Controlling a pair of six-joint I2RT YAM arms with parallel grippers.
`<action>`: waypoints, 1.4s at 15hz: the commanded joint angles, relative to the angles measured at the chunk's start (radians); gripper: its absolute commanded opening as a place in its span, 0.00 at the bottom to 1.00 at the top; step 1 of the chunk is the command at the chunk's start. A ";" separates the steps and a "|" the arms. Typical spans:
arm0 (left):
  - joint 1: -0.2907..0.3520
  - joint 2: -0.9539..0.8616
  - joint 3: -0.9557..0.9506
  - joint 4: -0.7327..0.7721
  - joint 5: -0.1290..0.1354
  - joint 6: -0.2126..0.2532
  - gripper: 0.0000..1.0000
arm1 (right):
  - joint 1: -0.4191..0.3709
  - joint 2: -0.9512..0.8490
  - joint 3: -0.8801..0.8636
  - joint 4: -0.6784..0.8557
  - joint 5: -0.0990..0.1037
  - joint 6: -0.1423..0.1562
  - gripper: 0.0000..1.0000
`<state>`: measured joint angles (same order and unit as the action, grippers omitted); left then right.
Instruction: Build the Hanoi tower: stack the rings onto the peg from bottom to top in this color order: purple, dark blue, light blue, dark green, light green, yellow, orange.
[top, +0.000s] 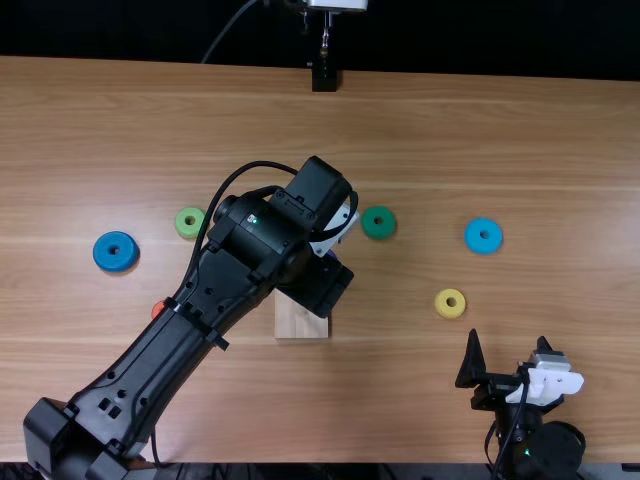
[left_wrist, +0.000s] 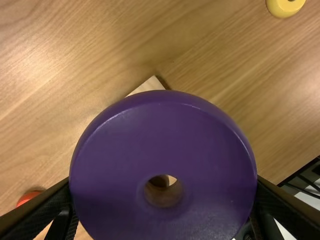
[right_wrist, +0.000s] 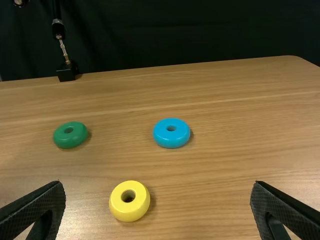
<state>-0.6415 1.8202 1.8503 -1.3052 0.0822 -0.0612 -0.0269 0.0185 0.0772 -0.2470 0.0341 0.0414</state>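
Observation:
My left gripper (top: 338, 232) is above the wooden base (top: 302, 322), its arm covering the peg's area. In the left wrist view the left gripper (left_wrist: 163, 187) is shut on the purple ring (left_wrist: 165, 135), with wood visible through the ring's hole. A corner of the base (left_wrist: 149, 85) juts out behind the ring. The right gripper (top: 508, 345) stands open near the table's front edge; its fingers are wide apart around nothing in the right wrist view. Loose on the table lie the dark blue ring (top: 116, 251), light blue ring (top: 483, 236), dark green ring (top: 378, 222) and yellow ring (top: 450, 303).
A light green ring (top: 189, 222) lies left of the left arm, and an orange ring (top: 157, 309) is partly covered by that arm. A black stand (top: 325, 76) is at the table's far edge (top: 480, 77).

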 joint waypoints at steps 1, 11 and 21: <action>0.003 -0.006 -0.020 -0.004 0.002 -0.011 0.00 | -0.010 -0.019 -0.063 -0.069 0.014 -0.001 1.00; 0.019 -0.061 -0.108 0.015 0.002 -0.003 0.35 | -0.010 -0.019 -0.063 -0.069 0.014 -0.001 1.00; 0.045 -0.061 -0.051 0.035 -0.009 -0.011 1.00 | -0.010 -0.019 -0.063 -0.069 0.014 -0.001 1.00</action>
<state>-0.6178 1.7966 1.7687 -1.2713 0.0818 -0.0612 -0.0269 0.0185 0.0772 -0.2470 0.0345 0.0414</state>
